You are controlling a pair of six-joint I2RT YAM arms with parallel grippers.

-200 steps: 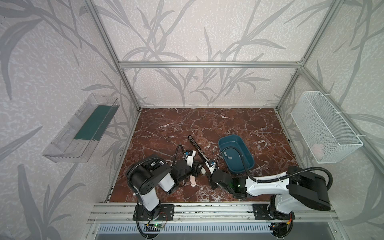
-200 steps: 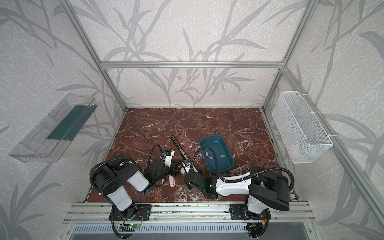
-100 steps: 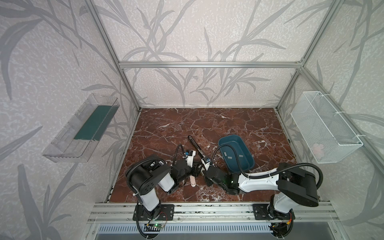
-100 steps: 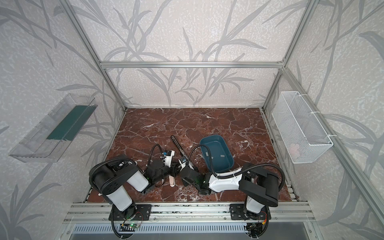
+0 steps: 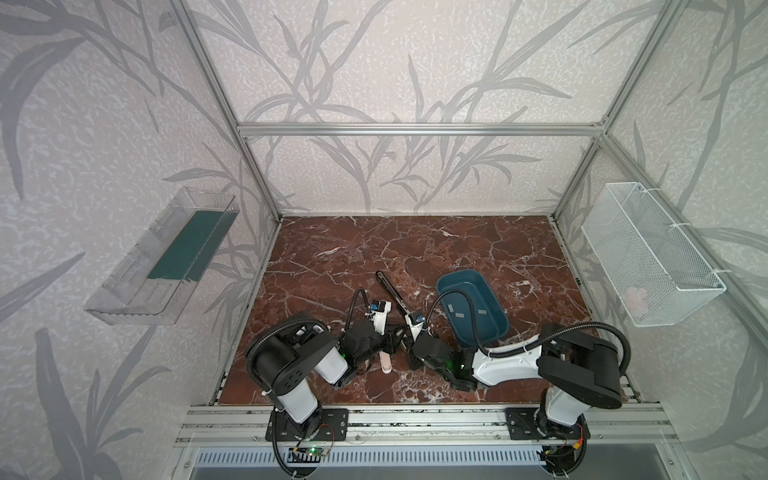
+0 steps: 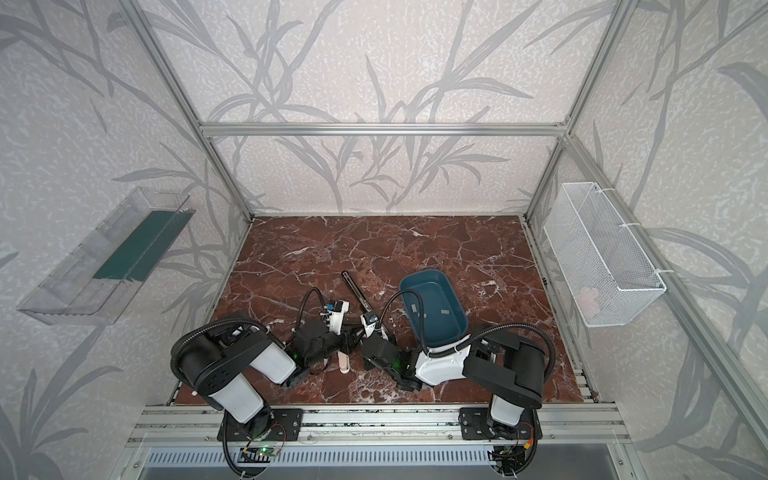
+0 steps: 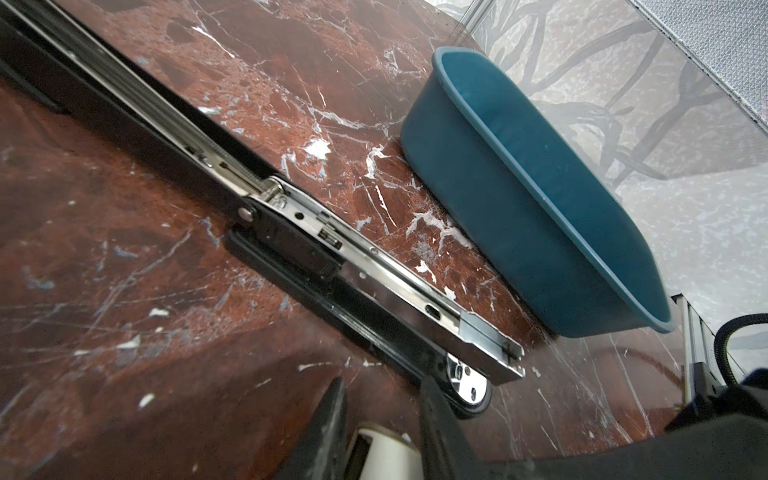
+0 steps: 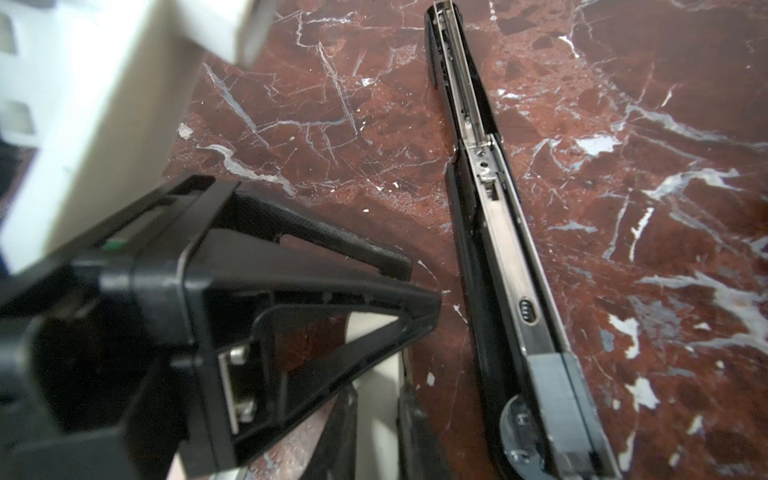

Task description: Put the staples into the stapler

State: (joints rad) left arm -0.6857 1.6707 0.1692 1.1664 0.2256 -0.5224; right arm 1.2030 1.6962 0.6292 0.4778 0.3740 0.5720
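In both top views the arms crouch low, wrists nearly meeting; staples (image 5: 457,314) lie in the blue bin (image 5: 488,297). Left wrist: left gripper (image 7: 382,390) clamps a cream stapler (image 7: 382,453) beside the opened black stapler (image 7: 395,274). Right wrist: right gripper (image 8: 376,419), closure unclear.

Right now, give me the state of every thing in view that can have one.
Black stapler, opened out flat, magazine exposed.
Blue tub, upright, two staple strips inside.
Staples, loose in the tub, not loaded.
Pale small stapler, gripped by the left pincer.
Right pincer, beside the black stapler; grip unclear.
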